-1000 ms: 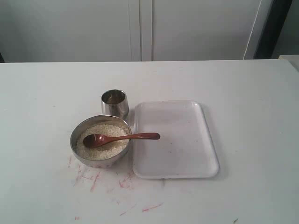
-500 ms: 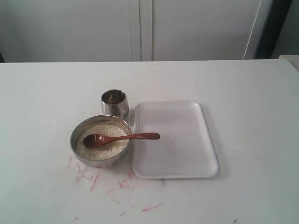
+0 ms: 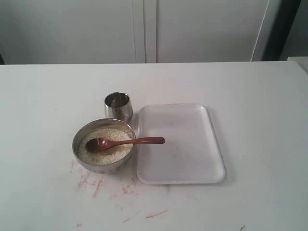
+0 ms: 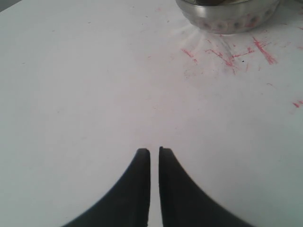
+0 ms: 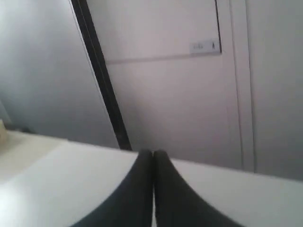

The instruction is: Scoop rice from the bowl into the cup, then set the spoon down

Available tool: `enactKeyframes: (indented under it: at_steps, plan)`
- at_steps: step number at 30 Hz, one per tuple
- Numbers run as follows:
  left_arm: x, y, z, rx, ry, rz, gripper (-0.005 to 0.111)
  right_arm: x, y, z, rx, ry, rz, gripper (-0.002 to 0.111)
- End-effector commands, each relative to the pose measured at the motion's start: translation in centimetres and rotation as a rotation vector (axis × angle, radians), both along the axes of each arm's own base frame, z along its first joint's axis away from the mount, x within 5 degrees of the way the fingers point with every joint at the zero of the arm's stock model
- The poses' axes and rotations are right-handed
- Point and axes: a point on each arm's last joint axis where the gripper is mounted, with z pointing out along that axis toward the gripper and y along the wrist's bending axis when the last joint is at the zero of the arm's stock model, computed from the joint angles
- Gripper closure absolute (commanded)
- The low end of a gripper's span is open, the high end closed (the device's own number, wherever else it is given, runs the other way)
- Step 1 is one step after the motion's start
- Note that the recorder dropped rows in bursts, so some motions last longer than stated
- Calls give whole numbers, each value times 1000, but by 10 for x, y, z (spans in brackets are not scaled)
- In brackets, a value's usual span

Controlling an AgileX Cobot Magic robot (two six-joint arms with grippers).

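White table (image 3: 260, 144): shiny round steel bowl (image 3: 103, 168), grainy rice (image 3: 115, 152).

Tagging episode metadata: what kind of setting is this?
Probably a lab test bench, not a kitchen: bare white table with red scribble marks, plain white cabinet doors behind, and a wide shiny steel bowl, small steel cup and white tray staged.

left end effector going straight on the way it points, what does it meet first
Probably the bare table; the bowl sits to one side of the line from the left end effector, depth unclear.
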Motion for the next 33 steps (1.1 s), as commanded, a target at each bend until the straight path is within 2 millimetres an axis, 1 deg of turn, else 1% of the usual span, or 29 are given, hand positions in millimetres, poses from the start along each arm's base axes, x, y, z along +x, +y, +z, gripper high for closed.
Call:
enactKeyframes:
  at_steps: [1, 2, 5, 6, 9, 12, 13, 18, 28, 31, 33]
  plan:
    - [-1, 0, -6, 1, 48, -5, 92, 52, 19, -30, -155, 291, 44, 108]
    - [-1, 0, -6, 1, 48, -5, 92, 71, 26, -38, -170, 342, 53, 108]
    - [-1, 0, -6, 1, 48, -5, 92, 100, 41, -59, -169, 453, 110, 108]
    - [-1, 0, -6, 1, 48, -5, 92, 105, 44, -63, -179, 465, 129, 108]
    - [-1, 0, -6, 1, 48, -5, 92, 125, 55, -73, -293, 452, 224, 108]
    - [-1, 0, -6, 1, 48, -5, 92, 137, 65, -80, -353, 431, 331, 108]
    - [-1, 0, -6, 1, 48, -5, 92, 144, 68, -84, -399, 417, 360, 108]
    - [-1, 0, -6, 1, 48, -5, 92, 163, 74, -98, -418, 464, 373, 108]
    - [-1, 0, -6, 1, 48, -5, 92, 190, 85, -111, -371, 476, 377, 108]
    - [-1, 0, -6, 1, 48, -5, 92, 193, 87, -121, -421, 529, 422, 108]
    - [-1, 0, -6, 1, 48, -5, 92, 199, 89, -128, -496, 509, 469, 108]
